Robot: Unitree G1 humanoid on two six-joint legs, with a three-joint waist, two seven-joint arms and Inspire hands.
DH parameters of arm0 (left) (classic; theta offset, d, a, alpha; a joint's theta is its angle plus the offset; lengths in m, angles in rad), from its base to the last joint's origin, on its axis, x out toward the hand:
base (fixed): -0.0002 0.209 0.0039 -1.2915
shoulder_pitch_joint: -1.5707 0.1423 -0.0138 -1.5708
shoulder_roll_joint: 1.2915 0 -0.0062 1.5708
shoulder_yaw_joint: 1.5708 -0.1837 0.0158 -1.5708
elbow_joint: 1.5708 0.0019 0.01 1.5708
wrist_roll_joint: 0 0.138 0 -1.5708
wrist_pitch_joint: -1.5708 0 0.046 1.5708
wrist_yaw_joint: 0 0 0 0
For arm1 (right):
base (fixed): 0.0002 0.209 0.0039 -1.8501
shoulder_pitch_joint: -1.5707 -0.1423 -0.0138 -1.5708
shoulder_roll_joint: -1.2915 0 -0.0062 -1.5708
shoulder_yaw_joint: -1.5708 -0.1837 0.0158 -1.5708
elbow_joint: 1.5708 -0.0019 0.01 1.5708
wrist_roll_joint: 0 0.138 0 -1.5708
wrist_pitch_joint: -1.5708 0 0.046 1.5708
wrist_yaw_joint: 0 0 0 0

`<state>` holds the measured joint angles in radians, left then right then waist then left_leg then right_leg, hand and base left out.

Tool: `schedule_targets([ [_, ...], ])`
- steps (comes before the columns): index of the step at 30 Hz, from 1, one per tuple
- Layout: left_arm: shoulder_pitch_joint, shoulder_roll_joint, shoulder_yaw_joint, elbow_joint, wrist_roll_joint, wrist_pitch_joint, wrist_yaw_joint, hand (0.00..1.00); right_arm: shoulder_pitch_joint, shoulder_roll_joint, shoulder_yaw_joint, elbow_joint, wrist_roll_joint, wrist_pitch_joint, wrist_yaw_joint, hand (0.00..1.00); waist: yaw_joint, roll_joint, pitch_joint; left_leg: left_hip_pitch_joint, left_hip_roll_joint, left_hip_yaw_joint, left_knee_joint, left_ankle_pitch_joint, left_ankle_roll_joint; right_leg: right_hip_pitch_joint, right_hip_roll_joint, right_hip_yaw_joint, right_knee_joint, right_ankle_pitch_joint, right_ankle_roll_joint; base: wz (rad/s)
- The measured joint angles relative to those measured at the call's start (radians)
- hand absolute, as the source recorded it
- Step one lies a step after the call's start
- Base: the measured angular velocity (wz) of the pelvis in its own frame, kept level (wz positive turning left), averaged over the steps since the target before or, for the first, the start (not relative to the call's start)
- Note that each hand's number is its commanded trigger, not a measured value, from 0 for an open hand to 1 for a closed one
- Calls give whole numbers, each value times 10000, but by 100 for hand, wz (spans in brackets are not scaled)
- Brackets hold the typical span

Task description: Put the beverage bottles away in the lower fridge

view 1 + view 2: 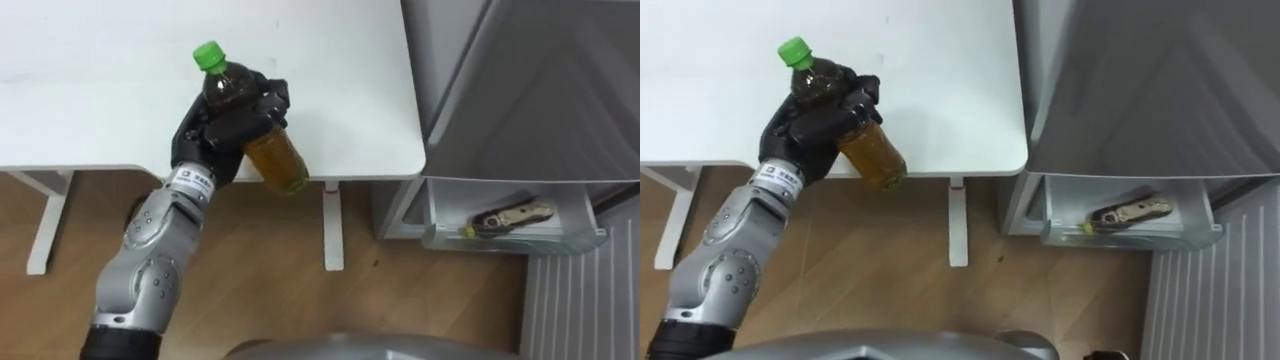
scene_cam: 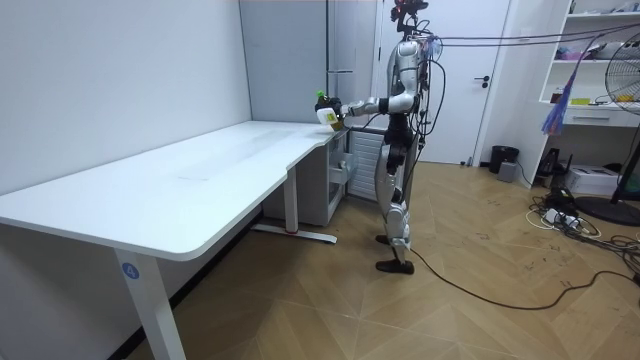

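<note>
Left hand point(image 1: 213, 138) is clenched around the drink bottle point(image 1: 272, 157), dark fingers wrapped over its upper body just below the shoulder. The bottle sits tilted in the grasp, with its green cap point(image 1: 208, 55) pointing to about 11 o'clock and its amber base hanging toward 5 o'clock, just past the near edge of the white bench point(image 1: 100, 80). It appears lifted clear of the bench top, not resting on it.

It looks like a nearly full plastic tea bottle, so probably fairly heavy for its size. The wall is smooth and would give a little under a squeeze, and the liquid would shift when swung. It is not fragile, but it could slip. A hold around the mid body, as here, seems sounder than one at the cap or neck.

From the bottle, the grey fridge point(image 1: 540, 80) stands at 2 to 3 o'clock. Its lower drawer point(image 1: 437, 215) is pulled open at about 4 o'clock, well apart, with a tan and dark item point(image 1: 512, 217) lying inside that I cannot identify. In the room view the robot stands upright at the bench's end beside the fridge.
</note>
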<state>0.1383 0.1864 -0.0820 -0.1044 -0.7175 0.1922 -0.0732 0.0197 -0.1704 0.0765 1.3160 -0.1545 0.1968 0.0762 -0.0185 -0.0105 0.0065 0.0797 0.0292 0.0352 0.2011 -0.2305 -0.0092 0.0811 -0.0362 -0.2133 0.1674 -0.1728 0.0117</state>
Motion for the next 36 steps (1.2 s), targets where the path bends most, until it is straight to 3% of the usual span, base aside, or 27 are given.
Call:
schedule_targets([
  [10, 136, -73, -552, -270, 6, -17, -708, 100, -205, -53, 393, -540, 14, -263, -261, 0, 31, -67, -7, -182, 5, 1, 25, 0, 0, -193, -14, -77, 39, 1, -1, 0],
  [15, 158, -96, -1027, -262, 8, -21, -960, 100, -187, -176, 994, -1090, -10, -347, -288, 0, 279, -64, -4, -126, 15, 47, 10, 0, 0, -175, 0, -46, 37, 4, -5, -4],
  [23, 228, -69, -1038, -236, 57, -50, -960, 100, -140, -410, 1189, -2456, 9, -369, 15, 0, 281, -40, 23, 38, 35, 209, -15, 0, 0, -105, 9, 99, 106, 5, -7, -5],
  [27, 230, 29, -1048, -193, 79, -102, -960, 100, -199, 64, 1289, -3467, 486, -1058, 516, 0, 251, -127, 84, 32, 77, 346, 11, -1, 0, -127, 23, 87, 173, 5, -7, -5],
  [30, 299, 169, -1062, -195, 146, -103, -954, 100, -78, 313, 1418, -4105, 770, -1074, 1127, 0, 278, -136, 95, -15, 52, 321, 25, -1, -1, -163, -3, 58, 144, 2, -10, 5],
  [33, 495, 377, -1052, -194, 320, -102, -954, 100, 165, 313, 1434, -5116, 881, -1082, 1703, 0, 259, -135, 89, -64, 26, 318, 51, -1, 0, -181, -45, -26, 143, -4, 0, 7],
  [36, 544, 350, -1033, -193, 632, -102, -963, 100, 306, 299, 1428, -5976, 886, -1096, 2354, 0, 288, -117, 63, -176, 8, 318, 65, 0, 1, -294, -74, -65, 182, -4, 1, 4],
])
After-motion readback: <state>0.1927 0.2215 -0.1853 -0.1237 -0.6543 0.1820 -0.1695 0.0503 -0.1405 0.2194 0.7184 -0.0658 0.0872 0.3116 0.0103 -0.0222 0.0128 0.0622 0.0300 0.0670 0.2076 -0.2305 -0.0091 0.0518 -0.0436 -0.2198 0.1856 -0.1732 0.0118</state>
